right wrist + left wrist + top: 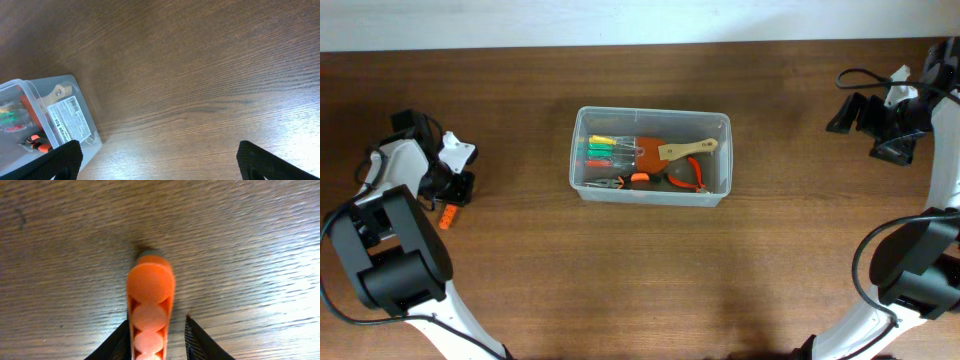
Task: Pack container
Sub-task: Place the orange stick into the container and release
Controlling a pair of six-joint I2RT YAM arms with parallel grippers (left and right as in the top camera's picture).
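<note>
The container is a translucent rectangular tub in the middle of the table. It holds screwdrivers with coloured handles, orange-handled pliers and a wooden-handled tool. A corner of the container shows in the right wrist view. An orange tool lies on the table at the far left. In the left wrist view the orange tool lies between the fingers of my left gripper. The left finger is against it and a gap shows at the right finger. My right gripper is wide open and empty, at the far right.
The table is brown wood. Its back edge runs along the top of the overhead view, under a pale wall. A black cable loops by the right arm.
</note>
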